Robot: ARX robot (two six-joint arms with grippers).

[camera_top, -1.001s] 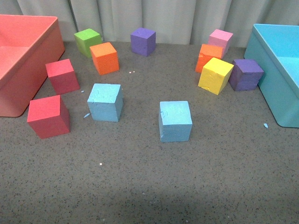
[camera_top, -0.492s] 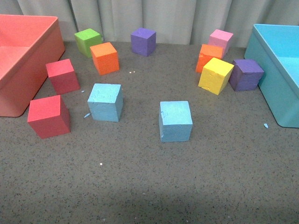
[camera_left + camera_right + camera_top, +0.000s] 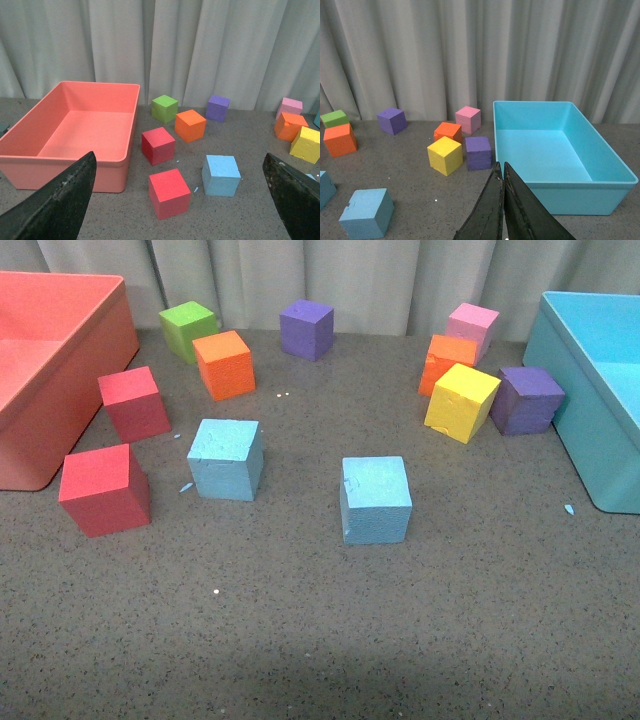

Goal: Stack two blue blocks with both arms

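**Arms.** Neither arm appears in the front view. The left pincer point(image 3: 178, 154) hangs over the near left part of the table and faces the far edge. Its two black fingers point(image 3: 60, 205) are spread wide, with nothing held between them. The right pincer point(image 3: 502, 164) is poised over the near right part, its jaws pressed together into a narrow wedge that grips nothing.

**Task items.** The left blue block point(image 3: 226, 458) sits flat on the grey table point(image 3: 320, 640), left of centre. The right blue block point(image 3: 376, 499) sits about at the centre, a little closer to the near edge. The two are well apart and not stacked (each rests on the table itself).

**View differences.**
- **Front view:** this is the only view with both blue blocks in full.
- **Left wrist view:** it takes in the whole red bin point(image 3: 65, 172) at the left edge, which the front view crops. The left blue block is complete here, near a red block point(image 3: 169, 192). The right blue block is only a sliver at the frame's border.
- **Right wrist view:** it shows the whole turquoise bin point(image 3: 570, 192) at the right edge and the right blue block complete. Only a corner of the left blue block is visible.
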